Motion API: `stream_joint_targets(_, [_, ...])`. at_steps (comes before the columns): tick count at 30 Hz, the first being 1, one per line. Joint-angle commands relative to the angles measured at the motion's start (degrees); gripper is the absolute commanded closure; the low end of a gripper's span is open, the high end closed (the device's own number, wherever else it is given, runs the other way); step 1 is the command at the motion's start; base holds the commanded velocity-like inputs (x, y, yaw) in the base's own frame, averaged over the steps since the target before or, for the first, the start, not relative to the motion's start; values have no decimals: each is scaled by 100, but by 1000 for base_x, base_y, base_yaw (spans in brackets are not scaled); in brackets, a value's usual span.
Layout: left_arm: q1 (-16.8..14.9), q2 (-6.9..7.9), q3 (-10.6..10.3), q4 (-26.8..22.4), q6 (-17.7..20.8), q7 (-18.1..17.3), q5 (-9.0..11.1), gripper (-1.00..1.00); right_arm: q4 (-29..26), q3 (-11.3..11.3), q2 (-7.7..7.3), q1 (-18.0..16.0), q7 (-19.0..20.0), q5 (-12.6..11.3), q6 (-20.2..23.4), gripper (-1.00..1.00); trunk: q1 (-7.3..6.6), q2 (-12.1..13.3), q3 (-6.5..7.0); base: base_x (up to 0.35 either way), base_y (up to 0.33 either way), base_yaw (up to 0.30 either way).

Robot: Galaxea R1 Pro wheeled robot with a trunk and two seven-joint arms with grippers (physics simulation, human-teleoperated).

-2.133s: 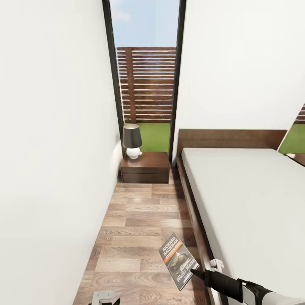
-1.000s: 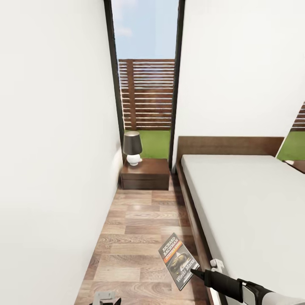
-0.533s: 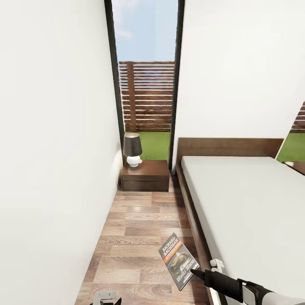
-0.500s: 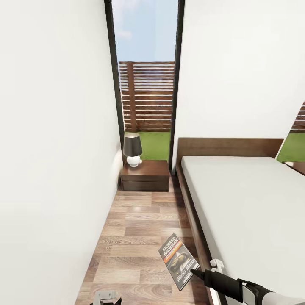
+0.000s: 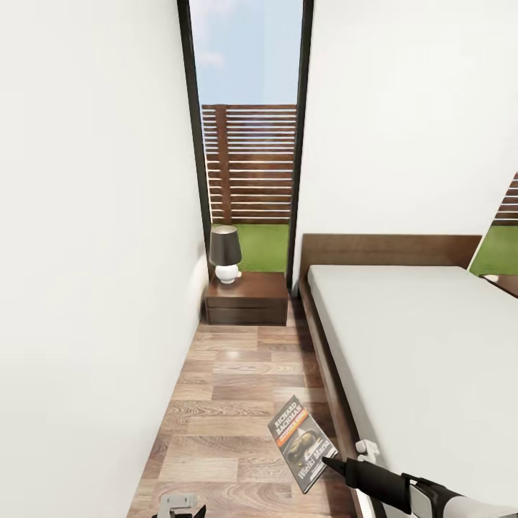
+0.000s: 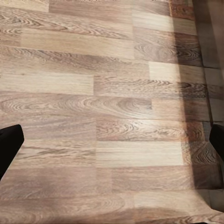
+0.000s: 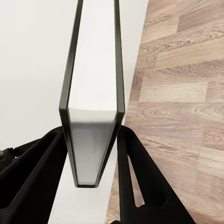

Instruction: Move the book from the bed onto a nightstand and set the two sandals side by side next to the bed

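Observation:
My right gripper (image 5: 329,462) is shut on the book (image 5: 298,442), a thin dark paperback with "RICHARD BACHMAN" on its cover. It holds the book above the wood floor beside the bed (image 5: 424,345). In the right wrist view the book (image 7: 93,93) stands edge-on between the two black fingers (image 7: 46,158). A dark brown nightstand (image 5: 248,296) sits at the end of the aisle, against the window wall. My left gripper (image 6: 112,142) is open over bare floor planks, and its top shows low in the head view (image 5: 176,503). The sandals are out of view.
A lamp (image 5: 224,253) with a dark shade stands on the nightstand's left half. A white wall (image 5: 93,288) closes the aisle's left side and the bed's dark frame (image 5: 327,374) its right. A tall window (image 5: 248,129) shows a slatted fence. Another dark cabinet corner (image 5: 506,279) shows beyond the bed.
The whole head view has shifted a little as the camera moved, mostly before the last half second. The book stays in my right gripper, barely lower. The left gripper is unchanged.

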Motion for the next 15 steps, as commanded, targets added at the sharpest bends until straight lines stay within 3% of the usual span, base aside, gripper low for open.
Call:
stream_joint_targets(1, [-5, 0, 48, 4, -17, -22, -32, -100, 18, 40, 6, -10, 28, -60, 13, 100, 2, -10, -11, 0, 0, 0])
stream_joint_targets(5, [-6, -3, 52, 4, -26, -20, -22, -100, 16, 40, 10, -10, 28, -60, 13, 100, 2, -10, -11, 128, 0, 0])
stream_joint_targets(15, [-7, 2, 58, 4, -28, -20, -14, -100, 15, 40, 9, -10, 29, -60, 13, 100, 2, -10, -11, 314, 0, 0])
